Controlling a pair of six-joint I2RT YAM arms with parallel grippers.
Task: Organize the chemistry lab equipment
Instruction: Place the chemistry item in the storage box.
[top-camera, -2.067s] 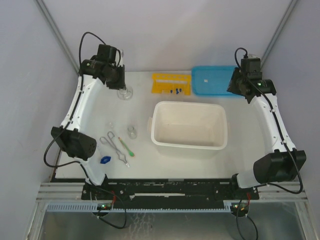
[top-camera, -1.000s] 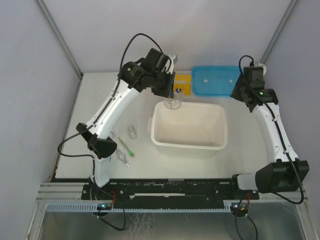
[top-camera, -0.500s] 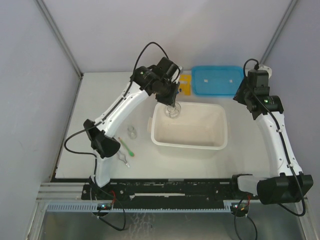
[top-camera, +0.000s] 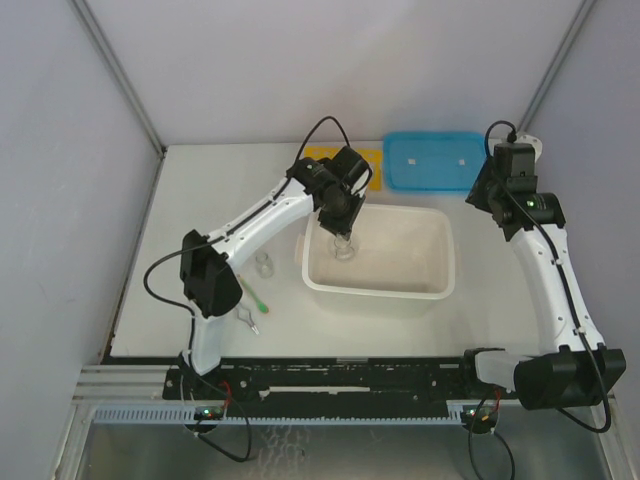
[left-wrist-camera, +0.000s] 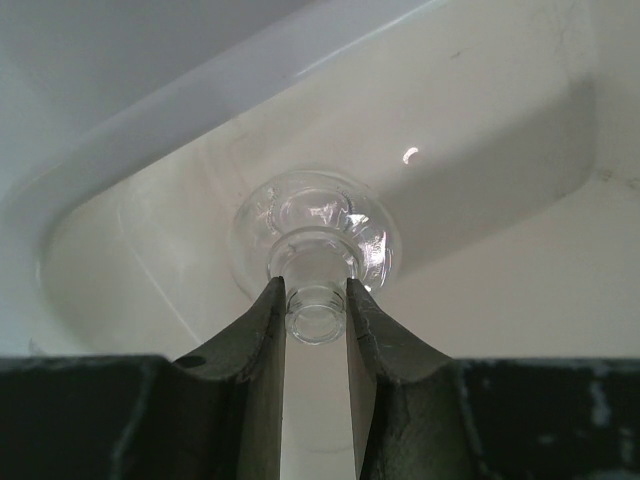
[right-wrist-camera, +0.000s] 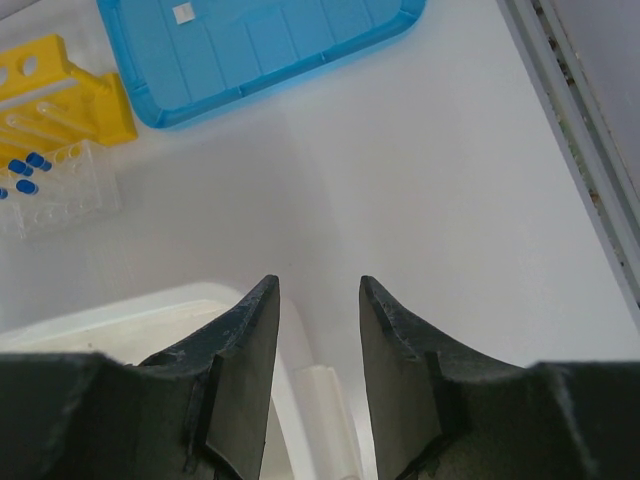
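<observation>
While I count two glass vessels, the small vessel (top-camera: 264, 263) sits on the bench (top-camera: 200, 200) well left of my left jaws (left-wrist-camera: 316, 300), which pinch the flask (left-wrist-camera: 315, 240) neck inside the white tub (top-camera: 430, 280). My right jaws (right-wrist-camera: 318, 310) hang part open, empty, the yellow rack (right-wrist-camera: 60, 90) and blue lid (right-wrist-camera: 250, 45) beyond.

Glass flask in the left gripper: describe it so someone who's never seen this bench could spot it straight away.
Find the big white tub mid-table. Over its far-left corner the left gripper pinches a small clear glass flask by the neck, its round body hanging into the tub. The other small glass vessel stands on the table left of the tub, untouched.
</observation>
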